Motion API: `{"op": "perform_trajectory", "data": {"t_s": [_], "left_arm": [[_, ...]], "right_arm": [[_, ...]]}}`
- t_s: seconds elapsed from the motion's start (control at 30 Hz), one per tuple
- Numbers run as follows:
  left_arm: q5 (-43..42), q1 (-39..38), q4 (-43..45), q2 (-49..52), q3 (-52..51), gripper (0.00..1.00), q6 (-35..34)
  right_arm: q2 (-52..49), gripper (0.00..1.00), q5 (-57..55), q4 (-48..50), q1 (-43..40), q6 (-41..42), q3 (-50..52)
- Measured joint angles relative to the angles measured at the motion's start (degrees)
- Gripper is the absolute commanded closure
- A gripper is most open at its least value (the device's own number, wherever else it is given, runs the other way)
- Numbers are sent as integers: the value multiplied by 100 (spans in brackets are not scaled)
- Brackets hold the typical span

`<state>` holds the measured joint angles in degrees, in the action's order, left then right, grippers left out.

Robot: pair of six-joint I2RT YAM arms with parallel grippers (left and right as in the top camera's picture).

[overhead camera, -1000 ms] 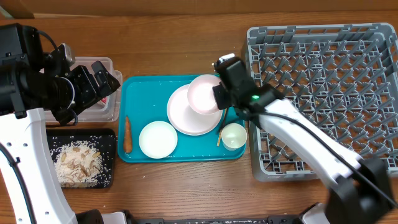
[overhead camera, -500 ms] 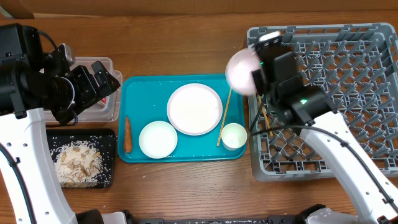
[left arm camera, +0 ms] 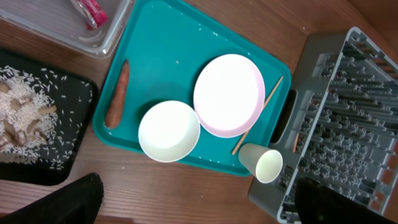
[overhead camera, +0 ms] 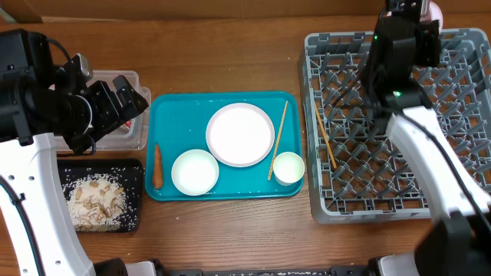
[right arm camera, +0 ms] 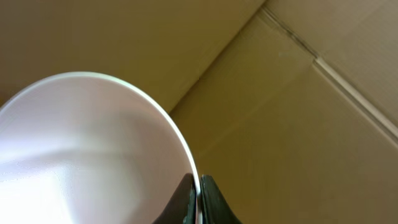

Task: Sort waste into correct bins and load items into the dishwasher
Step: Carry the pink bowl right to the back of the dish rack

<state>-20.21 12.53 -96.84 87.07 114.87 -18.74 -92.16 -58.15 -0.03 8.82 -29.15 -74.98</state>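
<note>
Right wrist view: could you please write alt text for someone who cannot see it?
The right gripper pinches the rim of a pale pink bowl that fills the lower left. Brown cardboard fills the background.

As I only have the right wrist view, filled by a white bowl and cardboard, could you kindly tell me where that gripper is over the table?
Observer: The right gripper, pinching the bowl by its rim, is above the far rim of the grey dish rack.
Operator: Thank you. Is anything in the rack yet?
Observer: One chopstick lies on its lattice, near the side next to the teal tray.
Operator: And what is on that tray?
Observer: A plate, a second bowl, a cup, the other chopstick and an orange carrot-like piece.
</note>
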Motion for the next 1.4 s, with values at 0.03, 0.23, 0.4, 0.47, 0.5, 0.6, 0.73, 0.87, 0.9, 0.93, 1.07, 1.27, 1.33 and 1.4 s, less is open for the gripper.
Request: {"op": "perform_trajectory", "data": {"t_s": [0.03,0.23,0.4,0.47,0.5,0.6,0.73,0.87,0.9,0.93,1.07,1.27,1.33,1.4], "left_arm": [[-2,0,0,0,0,0,0],[2,0,4,7,0,0,0],[4,0,9,4,0,0,0],[2,0,7,7,0,0,0],[2,0,7,7,0,0,0],[2,0,9,7,0,0,0],[2,0,7,7,0,0,0],[2,0,7,7,0,0,0],[2,0,4,7,0,0,0],[2,0,9,7,0,0,0],[2,0,7,7,0,0,0],[2,0,4,7,0,0,0],[2,0,4,7,0,0,0],[2,0,7,7,0,0,0]], "right_arm": [[-234,96,-138,444,-83,-313,-11],[-1329,96,-682,1860,-365,-2033,-13],[-2006,96,-852,1888,-402,-3034,-13],[-2203,96,-903,1880,-400,-3257,-13],[-2286,96,-935,1871,-398,-3351,-13],[-2385,96,-1034,1812,-380,-3515,-13],[-2380,96,-1156,1637,-273,-3622,-20],[-2380,96,-1220,1318,-98,-3644,-42],[-2380,96,-1222,1279,-55,-3639,-42],[-2382,96,-1226,1241,-11,-3624,-42],[-2382,95,-1259,1202,96,-3574,-42],[-2382,86,-1366,1196,258,-3539,-42],[-2382,65,-1394,1193,337,-3517,-42],[-2382,60,-1425,1185,466,-3497,-44]]}}
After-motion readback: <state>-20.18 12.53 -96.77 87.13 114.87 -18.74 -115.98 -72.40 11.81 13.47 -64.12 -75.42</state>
